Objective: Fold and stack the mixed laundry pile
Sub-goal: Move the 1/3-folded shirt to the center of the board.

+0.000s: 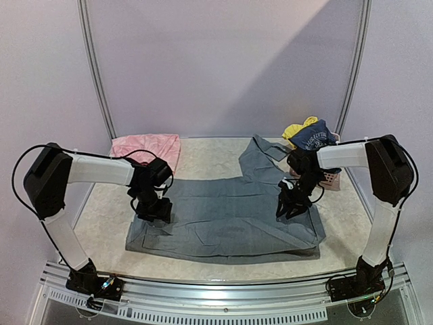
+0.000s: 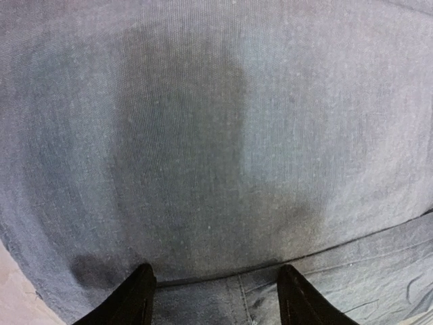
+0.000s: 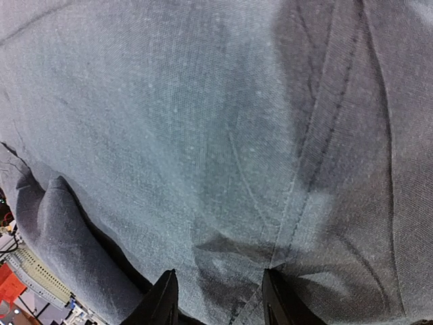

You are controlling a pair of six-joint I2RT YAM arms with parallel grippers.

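Observation:
A grey collared shirt [image 1: 230, 210] lies spread flat across the middle of the table, a sleeve toward the back. My left gripper [image 1: 154, 208] is down on its left part. In the left wrist view the left gripper [image 2: 216, 298] stands open, its black fingertips [image 2: 139, 298] astride a folded edge of the grey shirt [image 2: 216, 135]. My right gripper [image 1: 289, 206] is down on the shirt's right side. There the right gripper [image 3: 218, 298] is part shut, with a small wrinkle of grey shirt [image 3: 203, 135] between its fingertips [image 3: 162, 301]. A navy top [image 1: 312, 139] and a yellow piece [image 1: 298, 128] sit at the back right.
A pink cloth [image 1: 145, 145] lies at the back left corner. A pink slatted basket [image 1: 331, 179] stands at the back right behind my right arm, under the navy top. Curved metal poles [image 1: 95, 68] frame the back wall. The table's near edge is a metal rail [image 1: 223, 291].

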